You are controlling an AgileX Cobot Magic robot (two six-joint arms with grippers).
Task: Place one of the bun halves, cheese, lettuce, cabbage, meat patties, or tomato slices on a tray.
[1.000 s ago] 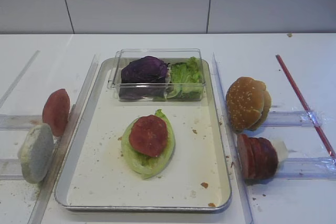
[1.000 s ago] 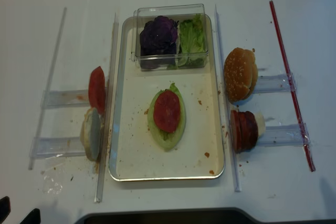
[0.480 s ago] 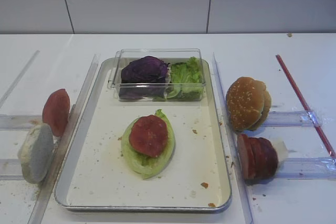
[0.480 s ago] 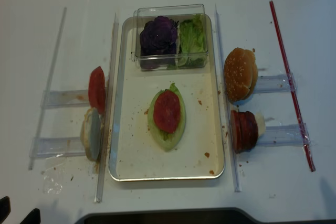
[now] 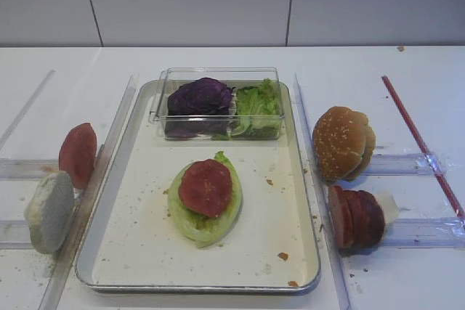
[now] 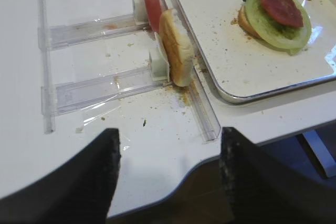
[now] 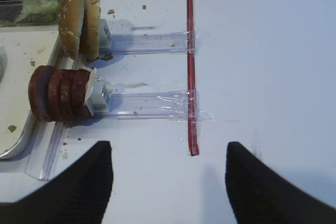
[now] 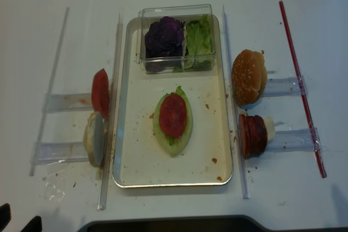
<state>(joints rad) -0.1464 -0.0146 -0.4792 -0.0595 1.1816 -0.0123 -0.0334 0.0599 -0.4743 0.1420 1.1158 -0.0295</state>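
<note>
Resting on crinkled lettuce (image 5: 205, 217), matte tomato slice (image 5: 205, 187); both grippers (image 6: 168, 177) (image 7: 168, 182) apparently released.

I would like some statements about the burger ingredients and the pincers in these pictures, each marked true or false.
1. A round pinkish-red tomato slice lies on the pale green lettuce leaf on the silver metal tray. True.
2. The dark purple cabbage clump lies loose on the tray floor. False: it sits in the clear plastic box.
3. The dark brown-red meat patties stand to the right of the tray, outside it. True.
4. The left pincer holds the sesame bun. False: it is open and empty.
5. The golden-brown sesame bun is on the tray. False: it stands to the right of the tray.
</note>
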